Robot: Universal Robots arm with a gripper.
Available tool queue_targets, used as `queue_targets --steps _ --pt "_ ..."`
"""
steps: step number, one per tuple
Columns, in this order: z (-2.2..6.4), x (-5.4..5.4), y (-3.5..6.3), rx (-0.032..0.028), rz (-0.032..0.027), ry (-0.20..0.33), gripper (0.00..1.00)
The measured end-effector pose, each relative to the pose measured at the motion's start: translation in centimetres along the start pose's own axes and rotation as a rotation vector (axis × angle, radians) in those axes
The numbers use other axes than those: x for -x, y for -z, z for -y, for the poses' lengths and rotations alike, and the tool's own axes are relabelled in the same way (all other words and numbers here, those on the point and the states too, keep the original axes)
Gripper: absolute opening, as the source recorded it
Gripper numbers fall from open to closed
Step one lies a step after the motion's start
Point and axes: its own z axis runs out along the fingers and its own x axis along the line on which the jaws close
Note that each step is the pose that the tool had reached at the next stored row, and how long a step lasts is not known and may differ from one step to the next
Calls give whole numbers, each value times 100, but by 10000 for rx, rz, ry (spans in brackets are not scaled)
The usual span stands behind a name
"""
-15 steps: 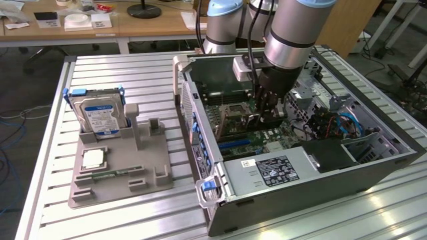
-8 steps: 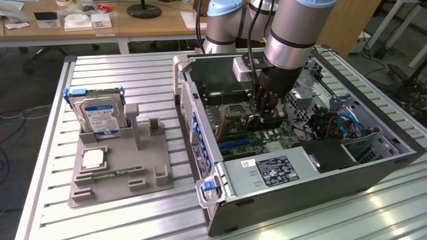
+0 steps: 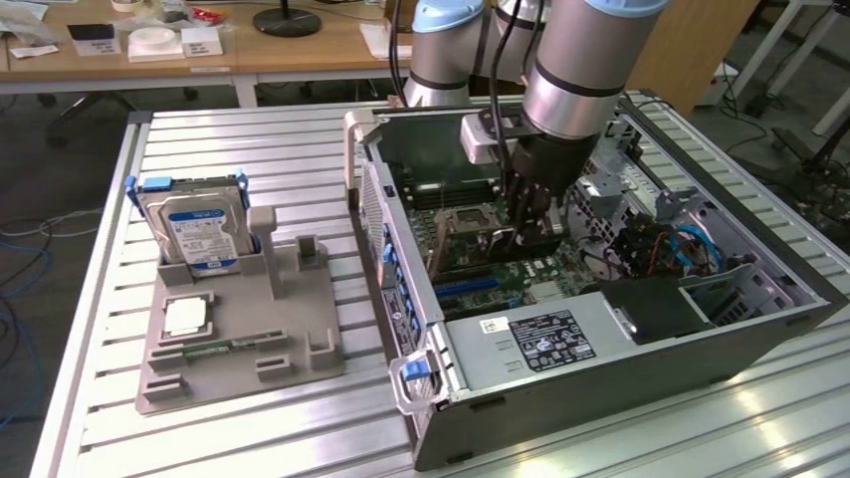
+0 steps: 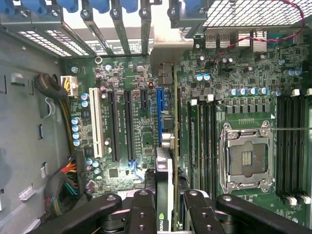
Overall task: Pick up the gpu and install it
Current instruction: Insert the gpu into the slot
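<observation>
My gripper (image 3: 529,221) reaches down into the open computer case (image 3: 743,329) from above and is shut on the gpu (image 3: 512,242), a dark card held on edge over the motherboard. In the wrist view the gpu (image 4: 167,161) appears edge-on as a thin strip between the two black fingers (image 4: 142,210). It runs along the blue expansion slot (image 4: 159,113), and its metal bracket (image 4: 168,51) sits at the rear slot openings of the case. I cannot tell whether the card's edge is seated in the slot.
A grey holder (image 3: 299,339) on the slatted table (image 3: 239,149) carries a blue-labelled hard drive (image 3: 199,234) and a slim green memory stick (image 3: 226,347). Inside the case are the CPU socket (image 4: 246,156), memory slots (image 4: 292,146), cable bundles (image 4: 66,183) and the power supply (image 3: 558,339).
</observation>
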Motion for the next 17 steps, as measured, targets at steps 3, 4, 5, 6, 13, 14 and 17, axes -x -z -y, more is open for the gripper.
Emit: queue_targets --steps 3,4,5,6,13,14,17 --pt "-3 -1 -13 1 -3 0 27" --pt "-3 -1 -12 1 -4 0 27" --pt "-3 -1 -13 2 -4 1 27" --pt "-4 -1 -13 1 -3 -1 27" --pt "-29 -12 -13 1 -1 1 27" --pt "-29 -17 -13 1 -1 0 27" --pt "-30 -24 -12 0 -1 -1 27"
